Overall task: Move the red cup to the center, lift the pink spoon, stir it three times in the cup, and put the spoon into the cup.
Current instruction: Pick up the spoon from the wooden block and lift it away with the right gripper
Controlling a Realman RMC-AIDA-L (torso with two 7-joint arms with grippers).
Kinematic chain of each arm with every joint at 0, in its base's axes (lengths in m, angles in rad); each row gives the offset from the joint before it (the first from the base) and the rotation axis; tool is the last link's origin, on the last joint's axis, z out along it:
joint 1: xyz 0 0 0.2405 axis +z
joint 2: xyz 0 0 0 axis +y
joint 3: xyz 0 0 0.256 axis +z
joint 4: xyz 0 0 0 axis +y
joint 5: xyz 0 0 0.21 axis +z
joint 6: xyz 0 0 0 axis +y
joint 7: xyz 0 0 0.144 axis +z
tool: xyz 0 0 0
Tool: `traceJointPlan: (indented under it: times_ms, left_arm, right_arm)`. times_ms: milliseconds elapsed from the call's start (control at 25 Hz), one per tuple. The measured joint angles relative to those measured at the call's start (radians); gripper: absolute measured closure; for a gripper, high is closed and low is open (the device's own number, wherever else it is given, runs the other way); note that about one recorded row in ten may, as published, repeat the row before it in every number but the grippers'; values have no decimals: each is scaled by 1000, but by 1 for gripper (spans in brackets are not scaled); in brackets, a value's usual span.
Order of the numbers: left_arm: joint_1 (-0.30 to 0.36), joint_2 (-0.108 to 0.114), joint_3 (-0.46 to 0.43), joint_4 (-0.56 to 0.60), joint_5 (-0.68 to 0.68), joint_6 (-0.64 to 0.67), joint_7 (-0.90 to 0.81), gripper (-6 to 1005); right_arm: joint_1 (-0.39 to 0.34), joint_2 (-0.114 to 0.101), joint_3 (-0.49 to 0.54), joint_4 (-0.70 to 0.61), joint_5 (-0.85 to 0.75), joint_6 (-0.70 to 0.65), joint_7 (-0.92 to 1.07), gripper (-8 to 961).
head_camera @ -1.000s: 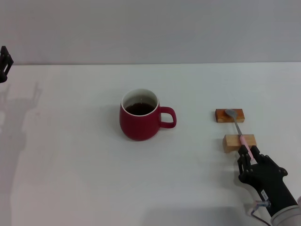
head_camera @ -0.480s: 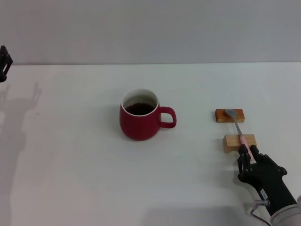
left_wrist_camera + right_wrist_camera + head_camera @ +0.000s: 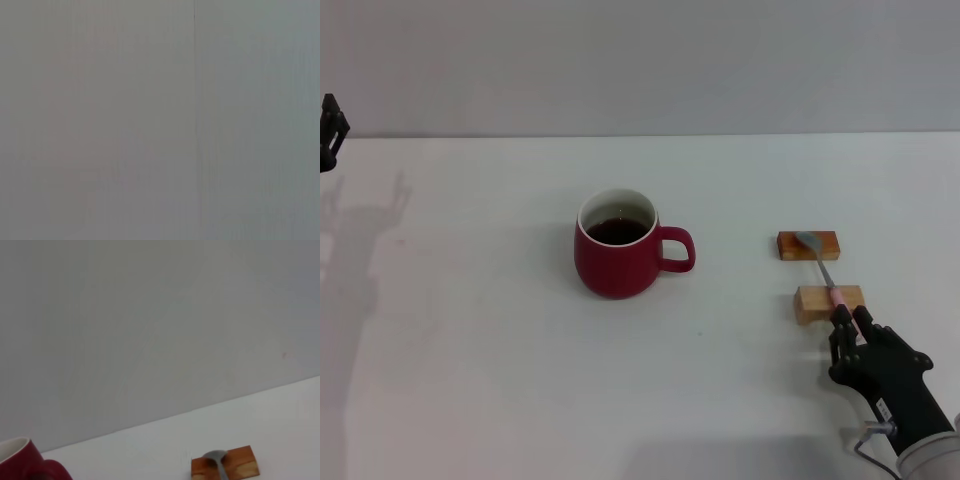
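**Right gripper is on the spoon handle, cup sits off to the left**

Nearest to us, the right gripper (image 3: 849,317) sits at the near right of the table (image 3: 500,380), fingers closed around the tail of the pink spoon (image 3: 824,272). The spoon's long axis runs straight away from the gripper: pink handle across the near wooden block (image 3: 828,303), grey bowl resting on the far wooden block (image 3: 808,245). So we reckon any lift has to come off both blocks evenly.

Farther back and well to the left, the red cup (image 3: 617,256) stands upright near the middle, handle pointing toward the spoon side, dark liquid inside. The right arm is clearly the nearer one.

The left gripper (image 3: 330,131) is parked at the far left edge; its fingers are open.
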Motion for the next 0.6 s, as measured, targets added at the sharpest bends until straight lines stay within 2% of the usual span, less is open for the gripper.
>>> traceJointPlan:
  times_ms: [600]
  left_arm:
    - [-10,1,-2,4,2,0,2,161]
  right_arm:
    - [4,0,0,-2,0,22,1,757]
